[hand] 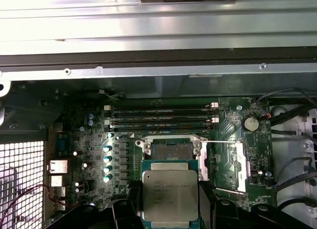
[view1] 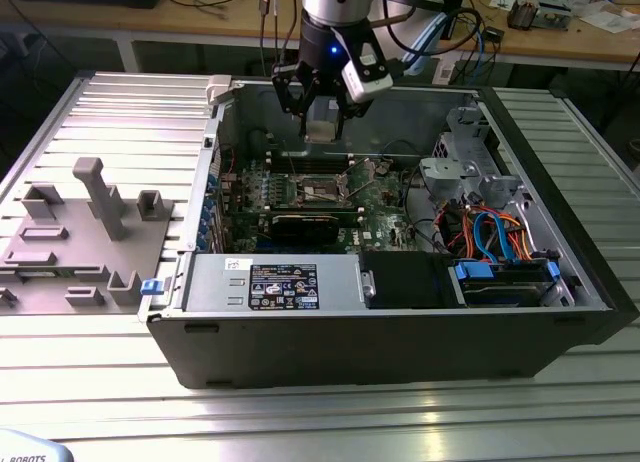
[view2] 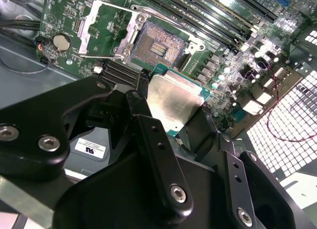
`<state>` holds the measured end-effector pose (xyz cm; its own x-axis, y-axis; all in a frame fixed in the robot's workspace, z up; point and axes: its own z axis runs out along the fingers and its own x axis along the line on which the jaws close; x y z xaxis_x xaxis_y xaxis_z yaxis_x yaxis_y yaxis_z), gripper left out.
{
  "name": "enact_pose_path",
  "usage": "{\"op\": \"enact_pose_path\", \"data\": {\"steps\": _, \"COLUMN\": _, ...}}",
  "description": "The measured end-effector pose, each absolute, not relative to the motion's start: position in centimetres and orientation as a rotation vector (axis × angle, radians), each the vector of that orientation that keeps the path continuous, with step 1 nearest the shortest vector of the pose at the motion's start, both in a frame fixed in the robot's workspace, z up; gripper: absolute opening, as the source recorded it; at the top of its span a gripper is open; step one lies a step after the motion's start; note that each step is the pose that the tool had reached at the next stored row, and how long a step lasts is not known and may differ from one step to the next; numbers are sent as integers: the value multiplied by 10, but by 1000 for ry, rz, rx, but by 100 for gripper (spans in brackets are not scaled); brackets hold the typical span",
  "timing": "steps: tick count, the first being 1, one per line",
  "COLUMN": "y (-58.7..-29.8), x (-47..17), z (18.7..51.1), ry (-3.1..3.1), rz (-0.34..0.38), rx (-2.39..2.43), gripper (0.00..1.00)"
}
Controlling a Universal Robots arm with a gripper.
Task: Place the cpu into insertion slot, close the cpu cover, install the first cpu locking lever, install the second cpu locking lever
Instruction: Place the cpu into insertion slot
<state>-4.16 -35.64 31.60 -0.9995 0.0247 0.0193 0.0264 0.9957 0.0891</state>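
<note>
My gripper (view1: 322,130) hangs inside the open computer case and is shut on the cpu (view1: 322,132), a flat square chip with a silvery top. The black fingers (view2: 142,92) clamp two opposite edges of the cpu (view2: 173,102). The insertion slot (view2: 156,45) lies bare on the green board just beyond the chip, its dark centre exposed. In the first wrist view the cpu (hand: 170,194) hovers beside the insertion slot (hand: 170,150), apart from it. The cpu cover (hand: 235,164) is flipped open to one side of the socket, also seen as the silvery frame of the cpu cover (view2: 101,28). A thin locking lever (hand: 223,142) stands raised.
Long memory slots (hand: 158,117) run along the far side of the socket. A black expansion card (view1: 300,225) and the power supply (view1: 285,284) sit nearer the case front. Blue and orange cables (view1: 495,227) crowd the exterior view's right. A grey fixture (view1: 85,222) stands outside the case on the exterior view's left.
</note>
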Motion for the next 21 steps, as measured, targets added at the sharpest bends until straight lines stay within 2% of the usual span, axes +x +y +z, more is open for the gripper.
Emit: {"op": "enact_pose_path", "data": {"steps": 21, "y": -356, "x": -42, "z": 311, "ry": -3120, "rz": -140, "rx": -40, "gripper": 55}}
